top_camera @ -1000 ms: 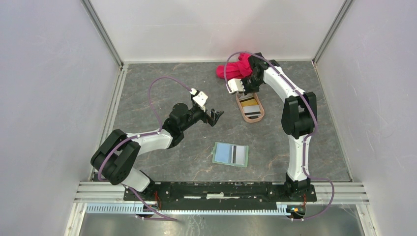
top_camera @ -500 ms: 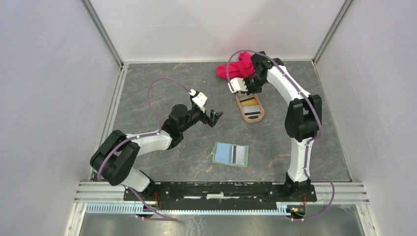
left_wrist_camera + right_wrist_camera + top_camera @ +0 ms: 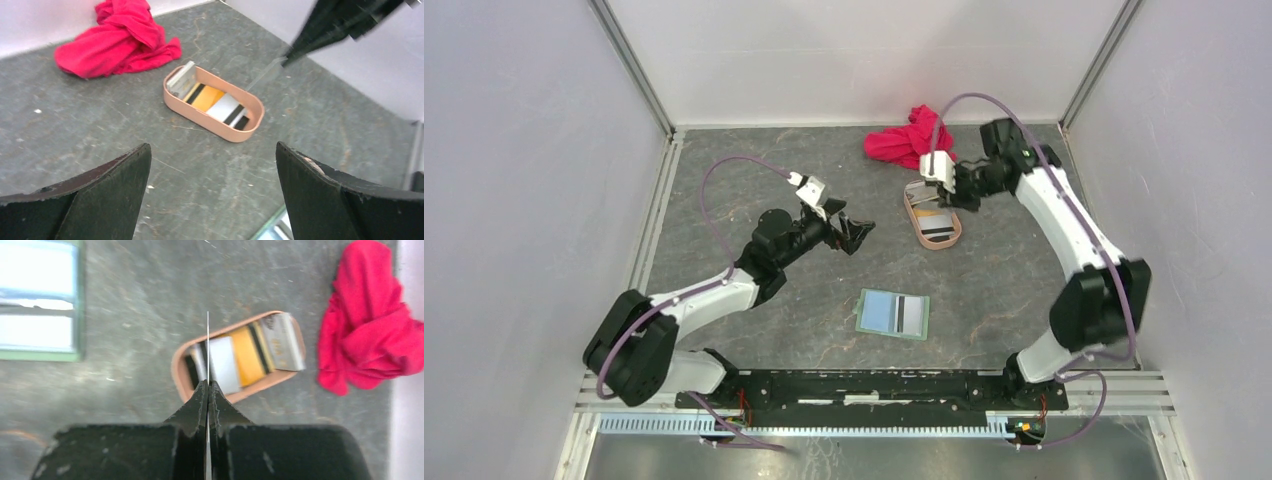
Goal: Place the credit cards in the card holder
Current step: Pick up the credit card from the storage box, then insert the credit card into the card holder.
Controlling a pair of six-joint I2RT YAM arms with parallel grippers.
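The right hand [image 3: 208, 384] is closed on a credit card [image 3: 207, 340], pinched edge-on between the fingertips, so in the right wrist view it shows only as a thin pale line. The hand hangs over the pinkish-tan oval tray [image 3: 911, 214], which sits right of centre in the upper half of the overhead view. In the left wrist view the held card slants down toward the tray's far rim; whether it touches the rim cannot be told.

More credit cards [image 3: 215, 100] lie inside the tray: an orange-yellow one in the middle, white ones with black stripes beside it, and a grey one leaning at the end nearest the red cloth [image 3: 902, 140]. The cloth is bunched near the top edge of the table [image 3: 724, 200], just beyond the tray.

The left hand [image 3: 852, 232] is wide open and holds nothing. It hovers left of the tray, in the middle of the overhead view, with its fingers pointing toward the tray.

The card holder [image 3: 894, 313] lies unfolded and flat in the lower centre of the overhead view, well apart from both hands. Its inside is pale blue-grey with a green rim, and a dark stripe crosses its right half.
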